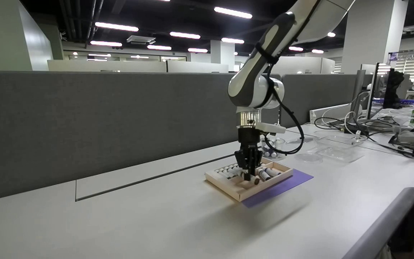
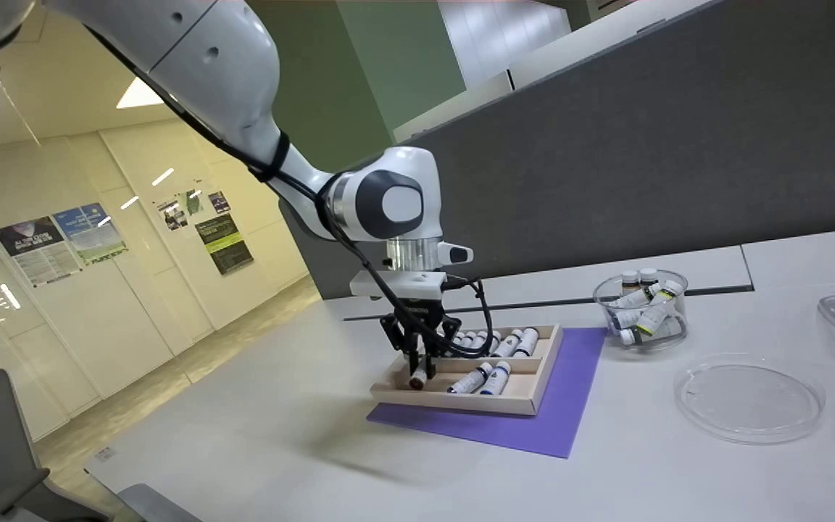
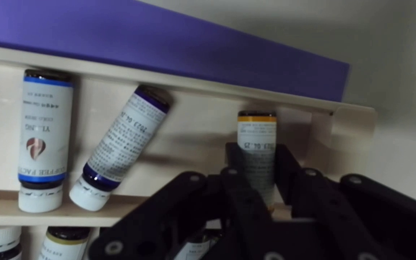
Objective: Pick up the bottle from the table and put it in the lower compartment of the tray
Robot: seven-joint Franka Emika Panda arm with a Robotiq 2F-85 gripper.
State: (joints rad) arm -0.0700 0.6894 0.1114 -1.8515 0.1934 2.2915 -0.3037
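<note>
The beige wooden tray (image 1: 225,185) stands on the white table (image 1: 138,223); both exterior views show it (image 2: 454,404). My gripper (image 2: 421,362) points down over the tray's front compartment, near one end. It is shut on a white-labelled bottle with an orange band (image 3: 257,133), one finger on each side. The bottle's dark base also shows in an exterior view (image 2: 418,380). Its cap end is hidden by the gripper. I cannot tell whether it touches the tray floor. A blue-banded bottle (image 3: 45,126) and a purple-banded bottle (image 3: 126,135) lie in the same compartment, caps on the divider.
Several bottles (image 2: 526,342) lie in the tray's back compartment. A purple mat (image 2: 577,391) lies under the tray. A clear round container of bottles (image 2: 648,312) and a clear lid (image 2: 749,399) stand beside it. A grey partition (image 1: 120,126) runs behind the table.
</note>
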